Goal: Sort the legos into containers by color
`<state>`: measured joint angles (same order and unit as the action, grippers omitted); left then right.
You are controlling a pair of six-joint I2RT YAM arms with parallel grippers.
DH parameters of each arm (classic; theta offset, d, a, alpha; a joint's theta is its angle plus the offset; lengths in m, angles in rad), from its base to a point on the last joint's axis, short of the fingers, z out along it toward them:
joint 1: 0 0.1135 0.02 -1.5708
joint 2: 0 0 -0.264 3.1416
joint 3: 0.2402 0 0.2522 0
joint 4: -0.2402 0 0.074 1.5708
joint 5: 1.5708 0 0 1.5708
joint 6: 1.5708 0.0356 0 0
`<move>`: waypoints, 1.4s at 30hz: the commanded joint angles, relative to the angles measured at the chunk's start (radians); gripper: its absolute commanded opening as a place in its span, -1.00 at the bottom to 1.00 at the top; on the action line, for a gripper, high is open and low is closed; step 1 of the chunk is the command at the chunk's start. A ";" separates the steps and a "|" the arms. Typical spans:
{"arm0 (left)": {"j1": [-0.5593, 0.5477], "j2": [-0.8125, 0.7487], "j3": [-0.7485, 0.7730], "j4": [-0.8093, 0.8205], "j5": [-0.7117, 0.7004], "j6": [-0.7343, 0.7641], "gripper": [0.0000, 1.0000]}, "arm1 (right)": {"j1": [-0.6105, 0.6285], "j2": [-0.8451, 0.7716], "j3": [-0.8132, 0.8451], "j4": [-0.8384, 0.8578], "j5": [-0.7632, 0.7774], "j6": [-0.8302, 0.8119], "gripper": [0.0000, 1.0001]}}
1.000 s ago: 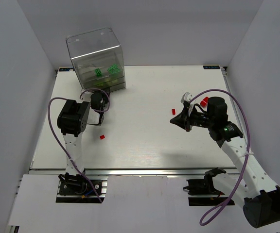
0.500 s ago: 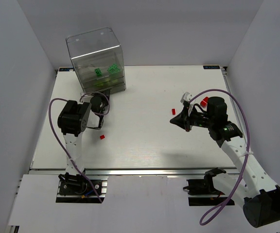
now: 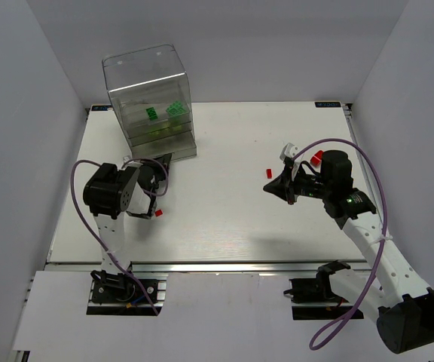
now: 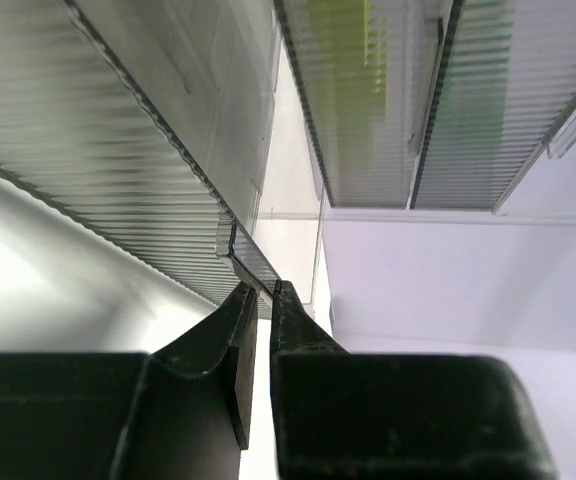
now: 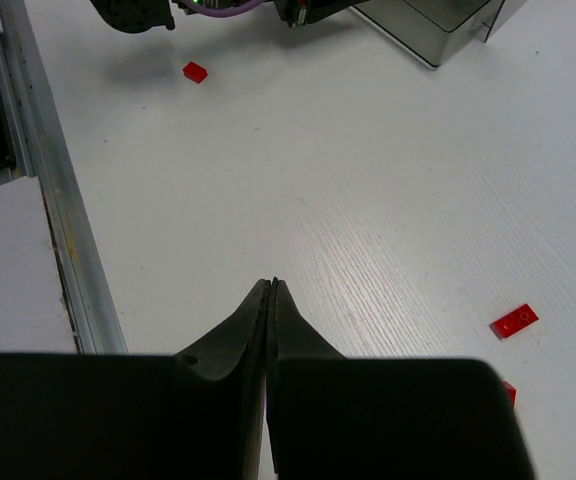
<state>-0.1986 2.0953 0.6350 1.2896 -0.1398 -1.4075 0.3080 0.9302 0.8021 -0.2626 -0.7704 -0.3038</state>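
The clear cabinet [image 3: 151,90] stands at the back left, with dark green [image 3: 151,113], bright green [image 3: 175,108] and yellow-green [image 3: 159,130] legos in its tiers. My left gripper [image 3: 162,160] is shut on the front lip of the bottom drawer [image 4: 248,262], which is slid partly out; it shows in the left wrist view [image 4: 265,288]. Red legos lie on the table: one near the left arm [image 3: 157,213], one mid-right [image 3: 268,173], one behind the right arm [image 3: 316,157]. My right gripper [image 3: 272,187] is shut and empty above the table [image 5: 271,283].
In the right wrist view two red legos [image 5: 514,320] [image 5: 509,392] lie to the gripper's right and one [image 5: 195,71] far ahead by the left arm. The metal rail [image 5: 53,190] runs along the table's near edge. Grey walls enclose the table.
My left arm has drawn back toward the near edge and the bottom drawer has slid out of the cabinet with it. The right arm has not moved.
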 commanded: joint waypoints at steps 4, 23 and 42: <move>-0.002 -0.070 -0.051 -0.038 0.100 0.030 -1.00 | -0.003 0.010 0.008 0.017 -0.035 -0.035 -0.98; 0.008 -0.391 -0.161 -0.339 0.336 0.165 0.13 | -0.004 0.065 -0.023 0.008 -0.032 -0.124 0.27; -0.001 -0.885 0.137 -1.915 0.074 0.720 0.23 | -0.004 0.076 -0.057 0.144 0.261 0.006 -0.56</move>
<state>-0.1894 1.2537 0.7528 -0.4156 0.0292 -0.7136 0.3077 1.0130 0.7422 -0.1787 -0.5510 -0.3222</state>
